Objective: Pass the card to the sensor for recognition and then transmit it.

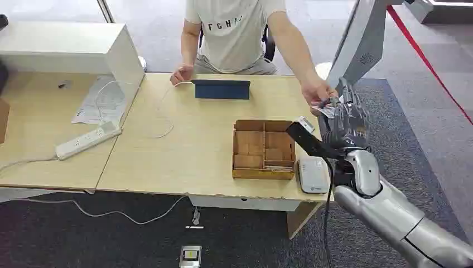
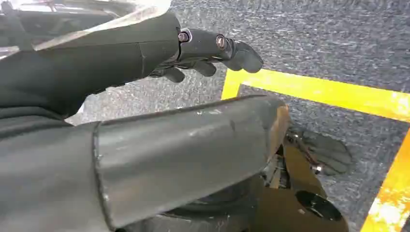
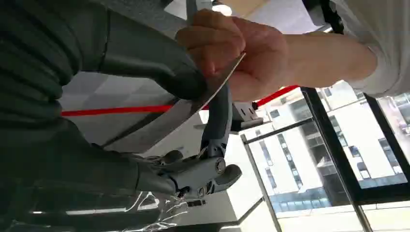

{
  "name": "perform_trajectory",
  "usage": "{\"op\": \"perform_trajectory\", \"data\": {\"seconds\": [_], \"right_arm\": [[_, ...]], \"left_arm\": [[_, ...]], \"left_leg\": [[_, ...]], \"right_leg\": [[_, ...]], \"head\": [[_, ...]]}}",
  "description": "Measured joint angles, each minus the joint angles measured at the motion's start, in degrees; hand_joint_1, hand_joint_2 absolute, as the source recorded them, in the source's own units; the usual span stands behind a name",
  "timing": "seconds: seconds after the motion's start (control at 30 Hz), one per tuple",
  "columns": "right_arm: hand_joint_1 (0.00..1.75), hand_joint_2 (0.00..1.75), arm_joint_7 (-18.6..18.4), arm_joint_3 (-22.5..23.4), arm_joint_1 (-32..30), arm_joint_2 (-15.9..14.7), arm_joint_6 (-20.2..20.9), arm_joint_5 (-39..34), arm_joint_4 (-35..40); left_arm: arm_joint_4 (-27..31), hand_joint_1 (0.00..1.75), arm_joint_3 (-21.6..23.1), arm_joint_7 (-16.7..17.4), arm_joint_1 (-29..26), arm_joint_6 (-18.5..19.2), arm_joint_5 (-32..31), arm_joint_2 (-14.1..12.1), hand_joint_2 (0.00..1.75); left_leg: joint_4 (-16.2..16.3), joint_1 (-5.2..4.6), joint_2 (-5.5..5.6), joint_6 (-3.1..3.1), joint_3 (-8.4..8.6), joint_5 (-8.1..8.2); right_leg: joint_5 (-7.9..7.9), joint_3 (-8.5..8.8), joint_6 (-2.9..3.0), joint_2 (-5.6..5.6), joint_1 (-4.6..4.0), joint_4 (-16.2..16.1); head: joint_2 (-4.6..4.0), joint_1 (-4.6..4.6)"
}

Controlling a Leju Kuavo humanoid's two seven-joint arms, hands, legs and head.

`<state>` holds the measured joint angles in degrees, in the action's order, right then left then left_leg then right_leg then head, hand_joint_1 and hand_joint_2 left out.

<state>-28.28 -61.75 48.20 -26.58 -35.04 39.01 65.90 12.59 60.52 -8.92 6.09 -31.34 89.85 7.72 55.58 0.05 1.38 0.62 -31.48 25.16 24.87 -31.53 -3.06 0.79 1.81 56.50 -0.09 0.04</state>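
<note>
Beyond the counter's [image 1: 184, 151] right edge, the card [image 3: 174, 116] is pinched between the right hand's [image 1: 344, 120] thumb and fingers, its far end held by a person's hand [image 3: 232, 53].

A pale wood-grain tabletop [image 1: 195, 145] was noted. A brown compartmented cardboard box [image 1: 263, 149], a white rounded sensor unit [image 1: 312, 174], a white power strip [image 1: 87, 140] and a dark blue folded stand [image 1: 221, 89] were recorded. Grey speckled carpet [image 2: 314, 43] was marked with yellow tape lines [image 2: 319, 92].
</note>
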Motion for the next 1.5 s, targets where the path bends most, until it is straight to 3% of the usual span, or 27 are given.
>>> {"op": "perform_trajectory", "data": {"seconds": [0.9, 1.5], "right_arm": [[1.75, 1.75, -0.16, -0.46, -0.65, -0.74, 3.52, -0.41, -0.59], [1.75, 1.75, -0.85, -0.98, -6.49, -3.41, 4.57, -2.84, -2.32]], "left_arm": [[0.00, 0.00, 0.00, -0.98, 0.00, -0.22, 0.00, 0.00, 0.00], [0.00, 0.00, -0.02, -1.51, -0.01, -0.31, 0.00, -0.02, 0.00]], "left_leg": [[0.00, 0.00, -0.03, 0.00, 0.02, 0.00], [0.00, 0.00, -0.03, 0.00, 0.01, 0.01]], "right_leg": [[0.00, -0.02, 0.00, 0.00, 0.00, -0.01], [0.00, -0.01, 0.00, 0.00, 0.00, -0.02]], "head": [[0.00, 0.02], [0.00, 0.00]]}}
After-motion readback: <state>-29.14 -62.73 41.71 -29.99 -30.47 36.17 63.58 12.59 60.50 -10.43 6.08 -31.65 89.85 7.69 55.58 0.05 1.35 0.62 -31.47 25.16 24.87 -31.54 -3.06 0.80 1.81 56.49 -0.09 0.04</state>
